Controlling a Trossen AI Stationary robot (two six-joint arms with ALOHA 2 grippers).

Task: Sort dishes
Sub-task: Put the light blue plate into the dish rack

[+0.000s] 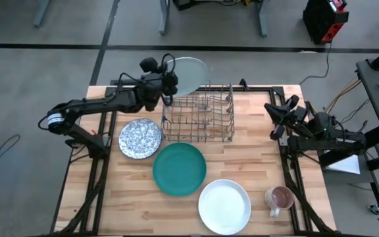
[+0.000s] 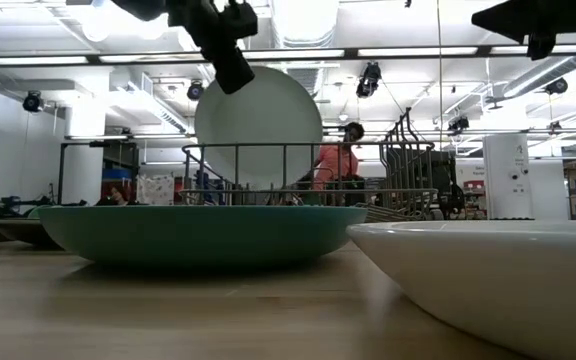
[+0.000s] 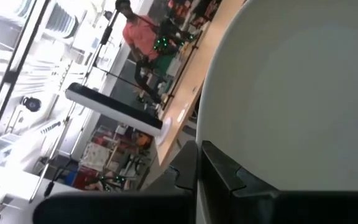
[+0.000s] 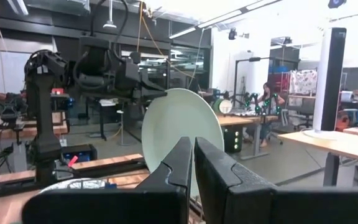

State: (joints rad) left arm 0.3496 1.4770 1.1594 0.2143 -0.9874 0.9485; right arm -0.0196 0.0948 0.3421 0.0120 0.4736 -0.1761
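Dishes, near edge to far: white plate sits flat at the front of the table, w/ a mug just beside it on the right. Next back, dark teal plate lies flat near the middle, just in front of the wire rack. Blue-and-white speckled dish lies flat to the left of the rack, close to the teal plate's rim. Pale mint plate is up in the air at the rack's far-left corner, held near upright, lower edge dipping behind the rack's top wire in the low view. Left gripper is clamped on that plate's rim, arm reaching in from the left side. Right gripper waits over the table's right edge, well apart from the dishes, jaws pressed together. Beyond the table, a person in a red top at a bench.
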